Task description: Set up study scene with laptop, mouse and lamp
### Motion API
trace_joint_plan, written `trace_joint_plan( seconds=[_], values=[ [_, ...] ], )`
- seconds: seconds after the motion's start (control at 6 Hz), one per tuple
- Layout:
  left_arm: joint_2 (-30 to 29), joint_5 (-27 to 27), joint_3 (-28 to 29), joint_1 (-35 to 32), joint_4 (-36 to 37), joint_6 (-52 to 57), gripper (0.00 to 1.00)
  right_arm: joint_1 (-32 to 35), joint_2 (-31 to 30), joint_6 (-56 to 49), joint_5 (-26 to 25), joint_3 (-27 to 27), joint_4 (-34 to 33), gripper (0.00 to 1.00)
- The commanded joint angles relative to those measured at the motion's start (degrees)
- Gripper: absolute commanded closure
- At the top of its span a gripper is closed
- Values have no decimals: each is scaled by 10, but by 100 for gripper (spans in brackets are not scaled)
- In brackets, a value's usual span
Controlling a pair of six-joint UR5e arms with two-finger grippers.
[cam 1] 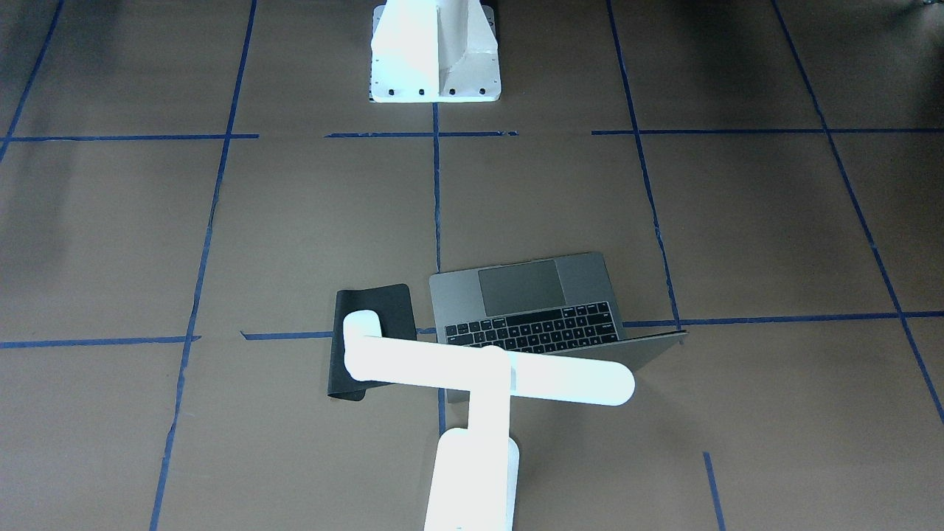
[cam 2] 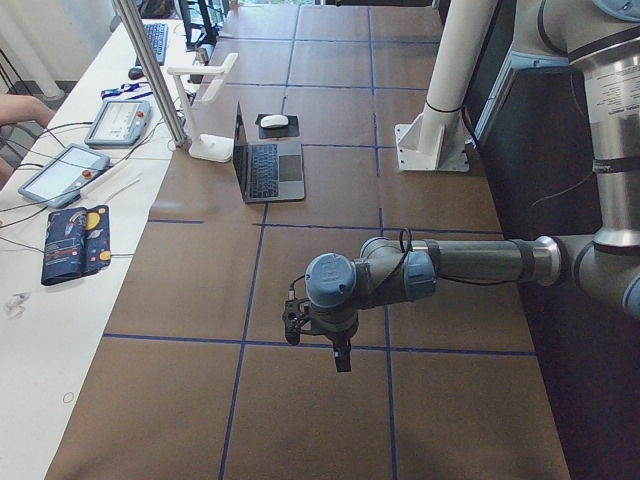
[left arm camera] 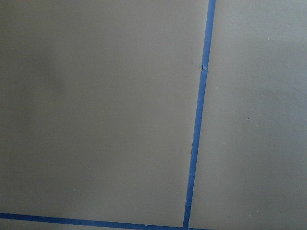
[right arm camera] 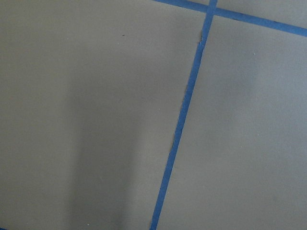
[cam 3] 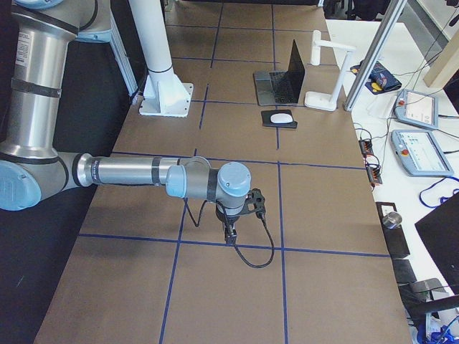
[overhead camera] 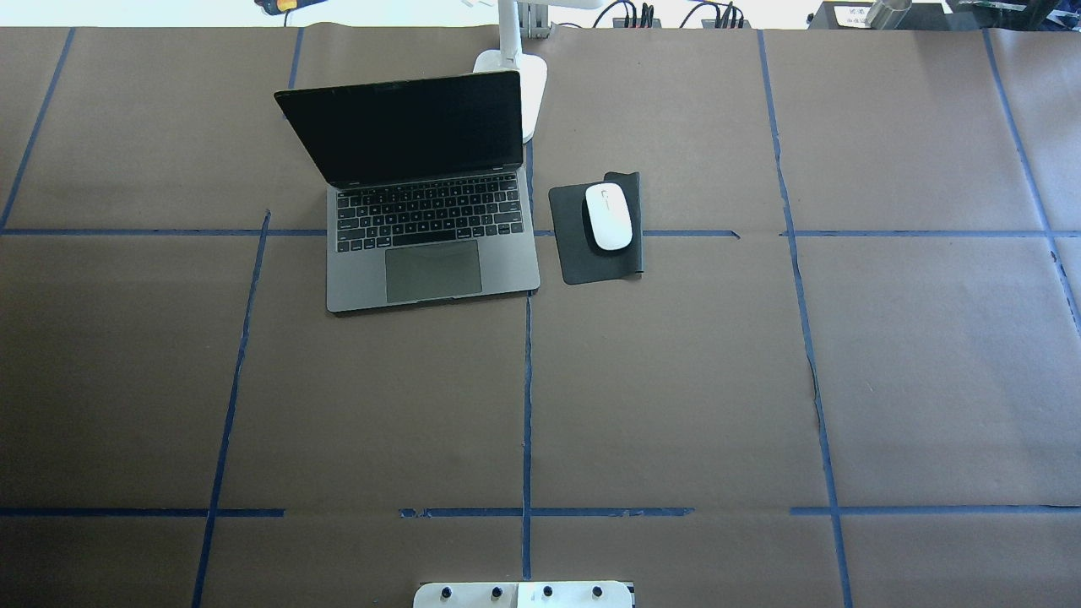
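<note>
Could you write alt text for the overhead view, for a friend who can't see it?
An open grey laptop, screen dark, sits on a brown table marked with blue tape lines. To its right a white mouse rests on a black pad, and a white lamp stands just behind the laptop's screen.

Thin metal laptop (overhead camera: 355, 287) was space-grey, keys black; oval mouse (overhead camera: 608, 216) & T-shaped lamp (cam 1: 560, 382) white; flat pad (overhead camera: 574, 257) black; paper tabletop (overhead camera: 676, 380) brown, blue tape grid.
</note>
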Motion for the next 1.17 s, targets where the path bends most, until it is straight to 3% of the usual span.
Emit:
trace_joint_plan(
  seconds=[0.0,1.0],
  values=[
    [-1,0,1,0,-2,0,0,0,0,1,0,1,0,0],
    [-6,2,-4,0,-5,0,0,1,-6,3,22,9,0,0]
  ],
)
